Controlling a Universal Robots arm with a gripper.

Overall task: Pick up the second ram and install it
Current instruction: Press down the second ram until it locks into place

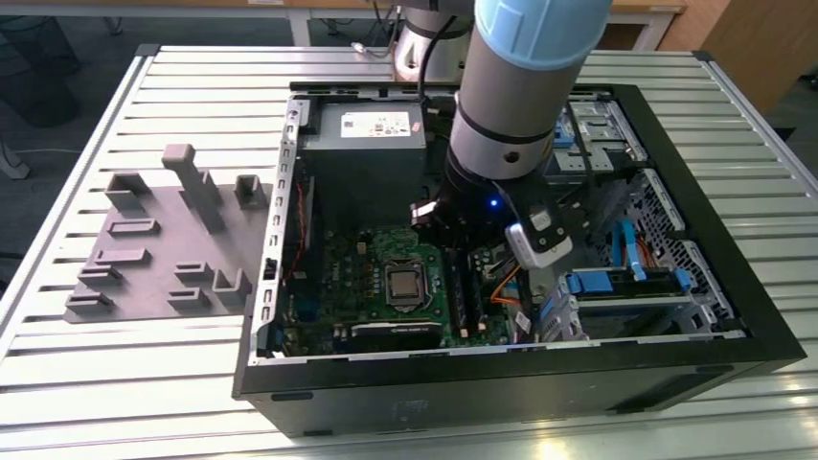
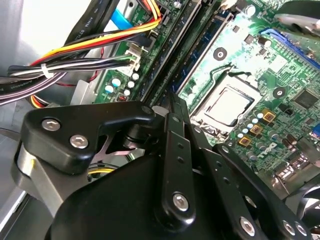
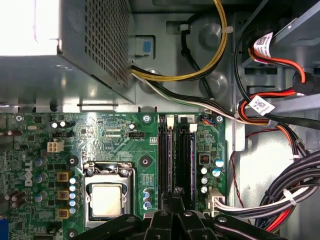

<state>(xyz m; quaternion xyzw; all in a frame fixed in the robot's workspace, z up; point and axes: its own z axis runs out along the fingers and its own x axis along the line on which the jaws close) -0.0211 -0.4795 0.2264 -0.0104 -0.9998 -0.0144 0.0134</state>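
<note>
The slatted tabletop (image 1: 153,383) carries an open computer case (image 1: 715,316). Inside lies the green motherboard (image 3: 115,145); the arm (image 1: 518,105) reaches down over its slots. The end effector (image 3: 176,196) is pressed together, holding nothing above the black slot rails (image 3: 186,155)

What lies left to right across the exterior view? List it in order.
Grey fixture block on the table, computer case's left wall, CPU socket, memory slots, blue drive brackets.

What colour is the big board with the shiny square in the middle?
The motherboard is green, clearest in the first wrist view.
</note>
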